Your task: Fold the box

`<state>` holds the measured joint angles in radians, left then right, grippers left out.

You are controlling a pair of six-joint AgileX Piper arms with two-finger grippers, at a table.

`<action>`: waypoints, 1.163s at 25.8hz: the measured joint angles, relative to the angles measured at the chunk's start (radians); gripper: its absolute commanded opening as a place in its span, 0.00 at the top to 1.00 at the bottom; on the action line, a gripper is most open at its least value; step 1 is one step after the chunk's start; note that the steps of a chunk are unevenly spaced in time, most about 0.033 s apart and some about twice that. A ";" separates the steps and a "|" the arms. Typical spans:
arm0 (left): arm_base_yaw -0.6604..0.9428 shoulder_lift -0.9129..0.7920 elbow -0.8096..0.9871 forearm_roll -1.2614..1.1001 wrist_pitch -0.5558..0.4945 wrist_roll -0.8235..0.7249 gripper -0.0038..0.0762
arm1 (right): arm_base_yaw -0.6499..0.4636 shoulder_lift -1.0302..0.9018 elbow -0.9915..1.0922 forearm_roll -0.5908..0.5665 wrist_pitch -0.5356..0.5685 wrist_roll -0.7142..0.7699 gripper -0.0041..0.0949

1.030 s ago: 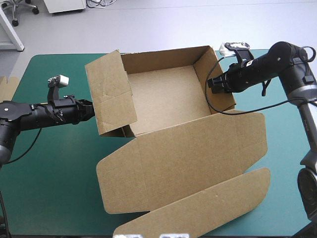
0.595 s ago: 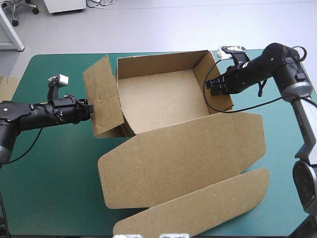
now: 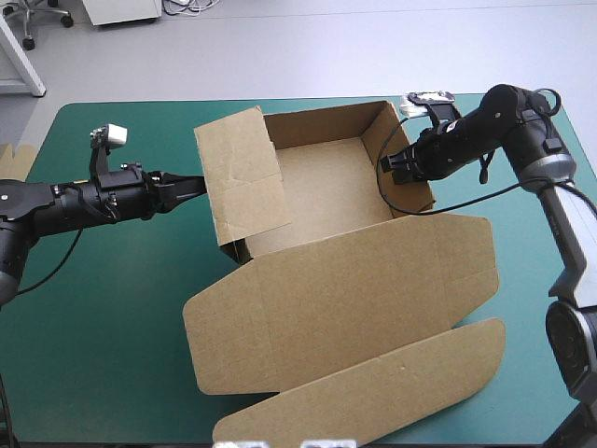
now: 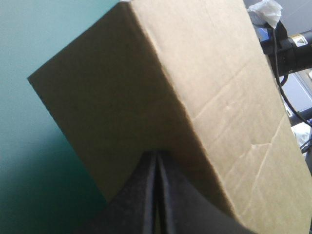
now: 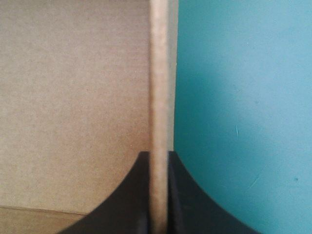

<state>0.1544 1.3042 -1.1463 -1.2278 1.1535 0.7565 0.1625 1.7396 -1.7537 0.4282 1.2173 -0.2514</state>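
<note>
The brown box (image 3: 326,182) is sitting a little above the middle of the high view on the teal-green cover (image 3: 93,317), standing as an open tray. Its far wall and right wall (image 3: 403,159) are standing upright, while the lid (image 3: 345,299) is lying flat and spreading toward the lower part of the frame, with a long tuck flap (image 3: 373,397) trailing from it near the bottom edge. The left flap (image 3: 244,182) is rising at the tray's left side and leaning inward over the tray floor, covering part of it. The left gripper (image 3: 194,183) is reaching in from the left of the frame and pressing its tip against the outer side of that flap. In the left wrist view its black fingers (image 4: 136,204) are meeting in one pointed arch with nothing between them, so it is closed and empty, touching the board to the left of a crease. The right gripper (image 3: 399,168) is coming in from the upper right of the frame and pinching the top of the right wall. In the right wrist view the wall's pale cut edge is running straight between its fingers (image 5: 126,195), which are all but closed on it, with the tray's inner face on one side and bare cover on the other. A strip of more brown board (image 3: 11,159) is showing at the table's left edge, well apart from the box.
</note>
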 measured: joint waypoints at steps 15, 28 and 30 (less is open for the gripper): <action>-0.006 0.002 -0.006 -0.029 -0.002 0.000 0.45 | 0.002 0.011 0.000 -0.006 0.000 0.005 0.97; -0.070 0.024 -0.006 -0.047 -0.016 0.000 0.36 | 0.002 0.013 0.000 -0.013 0.002 0.006 0.97; -0.070 0.024 -0.006 -0.052 -0.026 -0.001 0.36 | 0.002 0.013 0.000 -0.013 0.002 0.008 0.97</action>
<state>0.0848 1.3284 -1.1524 -1.2797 1.1277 0.7556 0.1648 1.7522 -1.7537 0.4156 1.2198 -0.2433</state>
